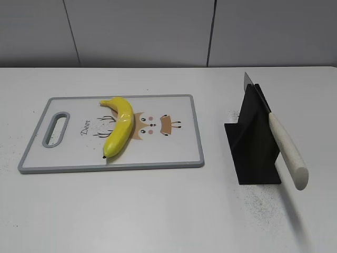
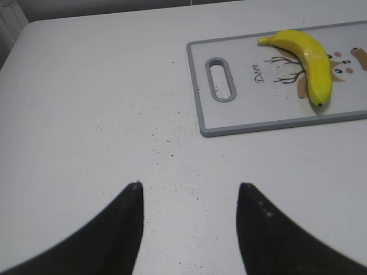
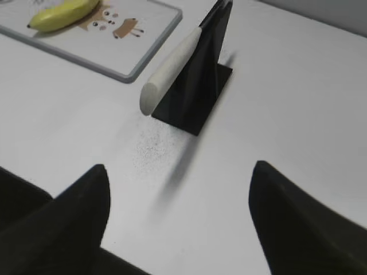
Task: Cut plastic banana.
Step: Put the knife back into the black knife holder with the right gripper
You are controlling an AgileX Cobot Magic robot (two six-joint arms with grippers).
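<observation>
The yellow plastic banana (image 1: 119,126) lies on a white, grey-rimmed cutting board (image 1: 37,165) at the table's left. It also shows in the left wrist view (image 2: 312,57) and the right wrist view (image 3: 62,14). A knife with a cream handle (image 1: 287,150) rests slanted in a black stand (image 1: 253,142) at the right, and it shows in the right wrist view (image 3: 171,67). My left gripper (image 2: 189,186) is open and empty over bare table, left of the board. My right gripper (image 3: 180,169) is open and empty, in front of the knife stand. Neither gripper shows in the exterior view.
The board (image 2: 202,109) has a handle slot (image 1: 55,128) at its left end and a deer drawing. Dark specks (image 1: 258,203) dot the white table near the stand. A grey wall runs behind the table.
</observation>
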